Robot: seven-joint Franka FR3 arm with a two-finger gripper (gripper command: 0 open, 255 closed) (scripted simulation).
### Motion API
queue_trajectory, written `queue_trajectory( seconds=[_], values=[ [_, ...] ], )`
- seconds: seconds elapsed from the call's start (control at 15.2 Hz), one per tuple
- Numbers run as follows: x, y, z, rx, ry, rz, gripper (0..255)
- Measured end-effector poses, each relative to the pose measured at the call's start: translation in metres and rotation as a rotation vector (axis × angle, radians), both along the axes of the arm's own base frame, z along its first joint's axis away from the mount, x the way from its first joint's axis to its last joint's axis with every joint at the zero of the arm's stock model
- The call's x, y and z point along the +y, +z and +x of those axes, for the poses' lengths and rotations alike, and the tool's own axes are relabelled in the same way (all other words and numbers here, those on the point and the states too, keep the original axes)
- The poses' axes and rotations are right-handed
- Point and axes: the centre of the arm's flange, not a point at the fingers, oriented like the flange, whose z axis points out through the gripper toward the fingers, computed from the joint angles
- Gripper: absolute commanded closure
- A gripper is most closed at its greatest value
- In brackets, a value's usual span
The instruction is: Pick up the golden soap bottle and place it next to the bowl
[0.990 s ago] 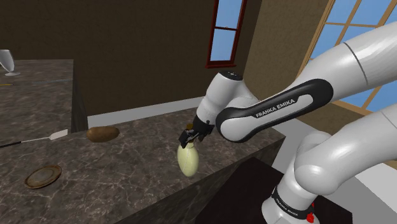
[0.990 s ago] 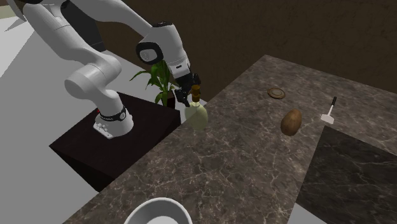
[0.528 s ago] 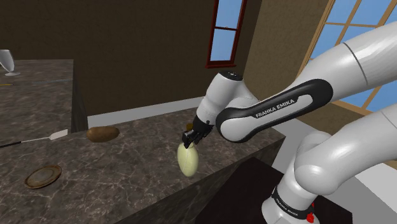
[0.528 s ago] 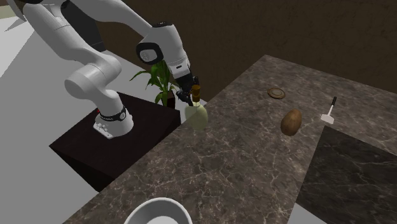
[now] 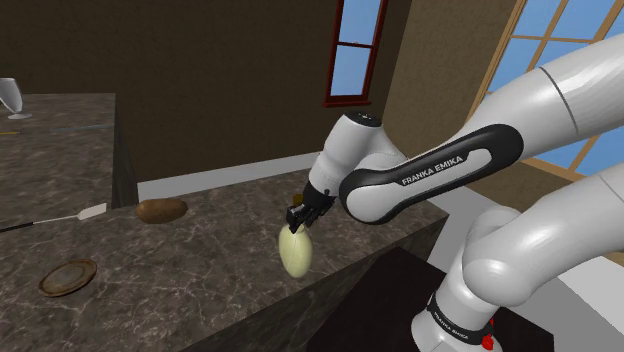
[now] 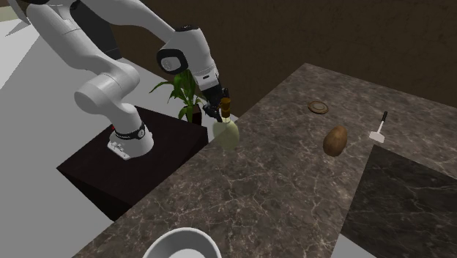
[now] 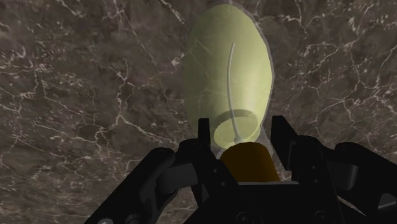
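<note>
Grip looks sound from my seat: the all-black two-finger gripper has its jaws clamped on the narrow neck of the pale yellow-green, egg-shaped translucent soap bottle, right at its squat brown cap. In the shoulder view the gripper carries the soap bottle cap-up at the edge of the dark marbled stone counter nearest the stand. Whether its base touches the stone, I cannot tell. The wide white bowl sits at the second exterior view's lower edge, well apart from the soap bottle along that same counter edge.

I judge the shell stiff and glossy, so probably slippery. The belly is too broad and too tapered for these fingers, which makes the neck under the cap the right hold. A thin dip tube shows inside (how full it is, I cannot see), so I assume some weight low down that may swing under the gripper if I travel fast. The rounded base looks prone to tipping, so I plan a slow, upright set-down just beside the bowl, not touching it.
</note>
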Motion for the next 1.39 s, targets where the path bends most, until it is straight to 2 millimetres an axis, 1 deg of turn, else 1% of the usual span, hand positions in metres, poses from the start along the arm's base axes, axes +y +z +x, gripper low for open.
queue_trajectory(
  seconds=[0.4,1.39],
  values=[
    [0.000,0.026,0.000,0.000,0.000,0.000,255],
    [0.001,0.106,0.000,0.000,0.000,0.000,255]
  ],
)
